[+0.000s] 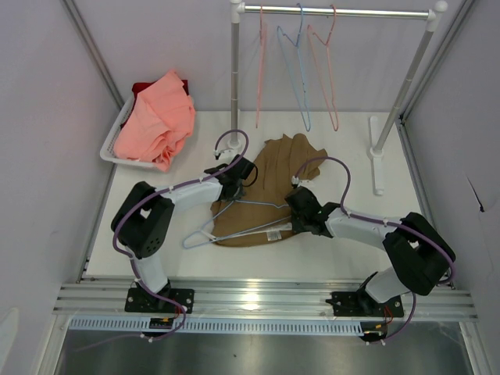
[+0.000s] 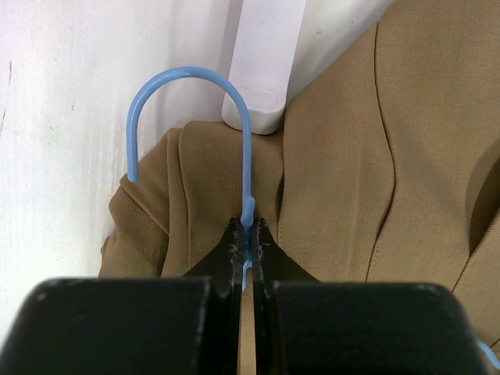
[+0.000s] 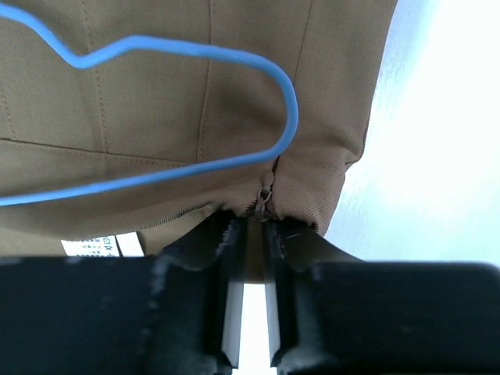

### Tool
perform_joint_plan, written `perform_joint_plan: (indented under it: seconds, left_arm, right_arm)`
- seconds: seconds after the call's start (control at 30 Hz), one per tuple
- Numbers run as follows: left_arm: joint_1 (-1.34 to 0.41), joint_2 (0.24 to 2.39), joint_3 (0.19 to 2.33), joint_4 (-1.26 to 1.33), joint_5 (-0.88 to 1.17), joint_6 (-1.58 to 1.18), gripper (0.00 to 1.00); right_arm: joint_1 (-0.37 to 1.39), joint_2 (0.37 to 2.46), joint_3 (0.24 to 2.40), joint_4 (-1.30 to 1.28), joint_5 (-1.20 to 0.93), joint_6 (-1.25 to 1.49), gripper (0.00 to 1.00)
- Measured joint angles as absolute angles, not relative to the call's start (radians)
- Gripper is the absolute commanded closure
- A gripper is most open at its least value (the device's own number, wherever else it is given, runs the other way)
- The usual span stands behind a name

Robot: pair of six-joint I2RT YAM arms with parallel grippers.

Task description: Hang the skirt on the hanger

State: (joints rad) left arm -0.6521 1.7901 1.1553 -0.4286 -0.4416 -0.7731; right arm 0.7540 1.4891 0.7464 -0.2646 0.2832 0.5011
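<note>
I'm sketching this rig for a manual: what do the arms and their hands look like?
The left arm and right arm have white links, bulky black joints and looping purple cables. The left hand and right hand have flat black fingers, scuffed at the tips.

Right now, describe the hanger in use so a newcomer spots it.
Find the tan skirt on the white table. Flat on it lies a thin pale blue hanger, hook pinched in the left tool; all other hangers hang from the rail.
</note>
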Motion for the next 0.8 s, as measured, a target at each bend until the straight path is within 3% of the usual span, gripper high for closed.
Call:
perform_joint_plan:
  seconds: [0.17,0.8]
  left_arm:
    - [-0.652,1.79,1.151,-0.427,-0.442,-0.773,1.0]
    - [-0.652,1.739,1.131,-0.411,-0.429,-0.76,1.0]
  right_arm:
    - [0.754,1.499,0.756,-0.264,0.28,0.5,0.97]
    - [0.721,1.295,0.778,-0.335,0.128,0.501,1.0]
